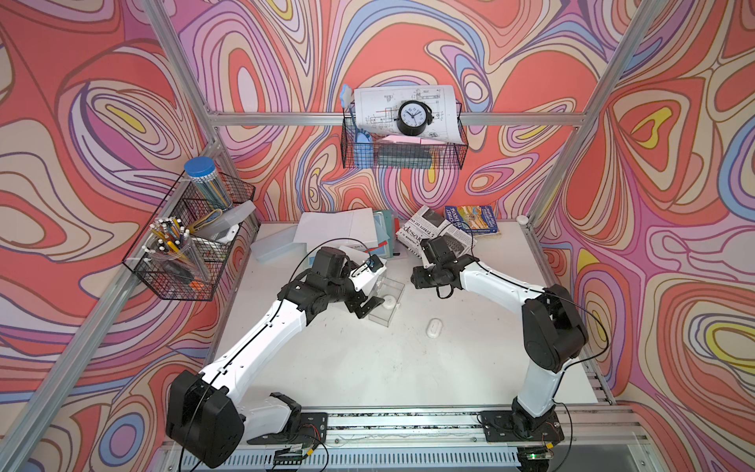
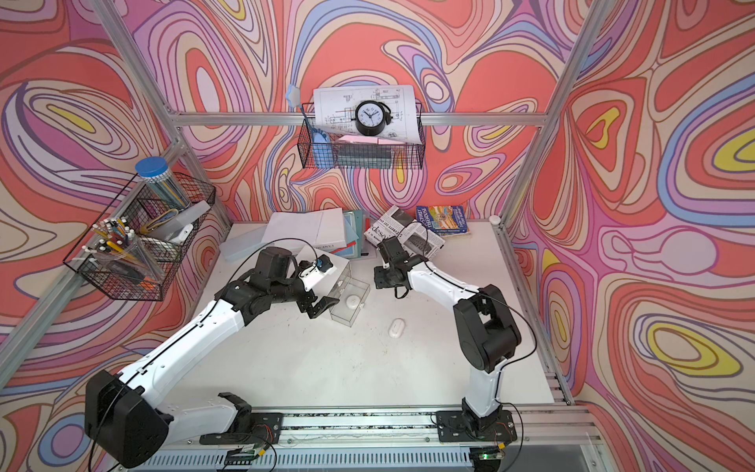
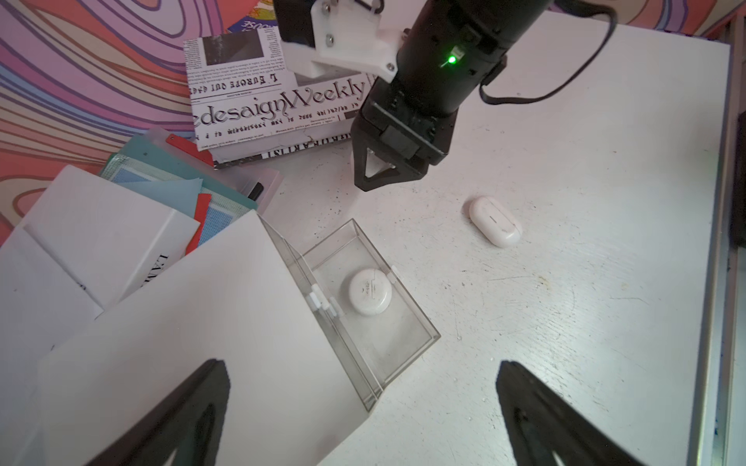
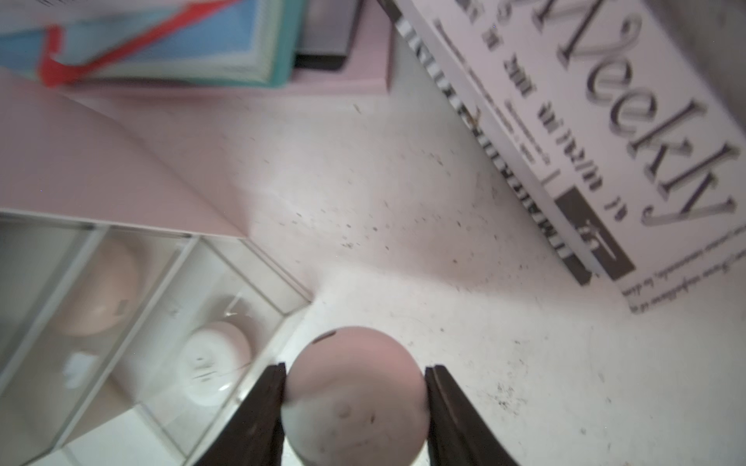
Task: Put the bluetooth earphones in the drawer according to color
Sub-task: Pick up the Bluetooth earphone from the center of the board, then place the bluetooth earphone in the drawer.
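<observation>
One white earphone case (image 1: 434, 327) lies loose mid-bench, its long axis running from near edge to far edge, with open bench all round. Just beyond it, the left gripper (image 3: 359, 363) hovers spread wide and empty over the white cabinet (image 3: 181, 343) and its pulled-out clear drawer (image 3: 383, 351), where a round white case (image 3: 369, 292) sits. Farther back, the right gripper (image 4: 355, 367) clasps a beige-pink case (image 4: 355, 411). The cabinet stands just beside it toward the left edge, with another beige-pink case (image 4: 101, 290) showing inside. A newspaper (image 4: 605, 121) crowds the far side.

Swirly pink-and-orange walls (image 1: 408, 41), aluminium frame bars (image 1: 286, 119), scuffed white tabletop (image 1: 367, 367), black wire basket (image 1: 445, 158) hung at back
</observation>
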Tool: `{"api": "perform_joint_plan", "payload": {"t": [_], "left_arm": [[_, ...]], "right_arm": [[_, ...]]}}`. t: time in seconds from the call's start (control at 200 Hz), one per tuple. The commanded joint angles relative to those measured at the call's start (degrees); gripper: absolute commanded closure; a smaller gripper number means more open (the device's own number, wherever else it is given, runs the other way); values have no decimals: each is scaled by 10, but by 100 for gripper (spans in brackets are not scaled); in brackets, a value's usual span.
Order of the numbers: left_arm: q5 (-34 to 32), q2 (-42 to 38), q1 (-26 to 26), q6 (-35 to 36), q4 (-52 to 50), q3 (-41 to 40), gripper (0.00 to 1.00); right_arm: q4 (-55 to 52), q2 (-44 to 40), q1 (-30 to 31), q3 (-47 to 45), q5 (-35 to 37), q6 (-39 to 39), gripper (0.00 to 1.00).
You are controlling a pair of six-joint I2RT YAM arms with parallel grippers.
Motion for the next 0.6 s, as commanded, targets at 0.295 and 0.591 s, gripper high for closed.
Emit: {"api": "perform_joint_plan", "payload": {"t": [0.295,0.591], "left_arm": [[-15,-9,43,10,0,-17,2],[2,5,65,8,-11,-9,1]], "right_arm": [[64,12,44,-5,-86,-28,100],[78,52,58,1,-119,0,100]]}}
